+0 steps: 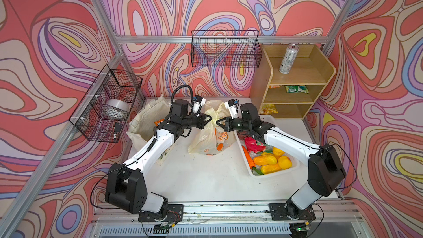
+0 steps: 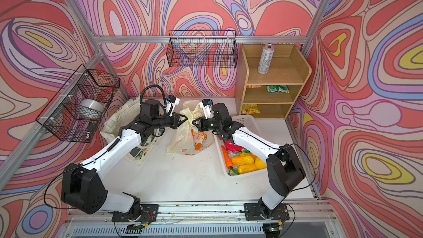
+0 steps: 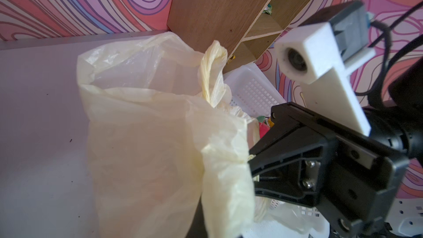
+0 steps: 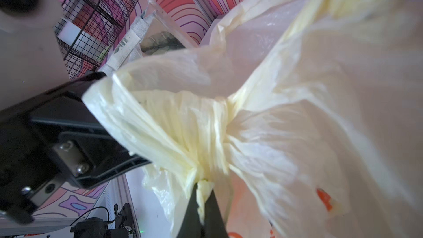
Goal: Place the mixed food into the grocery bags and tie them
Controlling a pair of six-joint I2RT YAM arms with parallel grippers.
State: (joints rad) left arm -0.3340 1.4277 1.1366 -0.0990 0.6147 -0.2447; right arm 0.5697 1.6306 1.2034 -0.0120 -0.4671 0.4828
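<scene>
Since plastic bag (image 1: 210, 140) looks thin, soft, slippery, grip bunched handles, not loose film. Sits mid-table between canvas tote (image 1: 143, 120) and white basket (image 1: 274, 173). Left gripper (image 1: 208, 119), right gripper (image 1: 218, 123) both pinch gathered top.

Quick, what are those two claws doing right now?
Left gripper: closed on the plastic bag.
Right gripper: closed on the plastic bag too.

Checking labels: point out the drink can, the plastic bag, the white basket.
drink can (image 1: 288, 59), in a top view, mid-body
plastic bag (image 1: 214, 141), in a top view, printed side
white basket (image 3: 254, 92), left wrist view, lattice wall
</scene>
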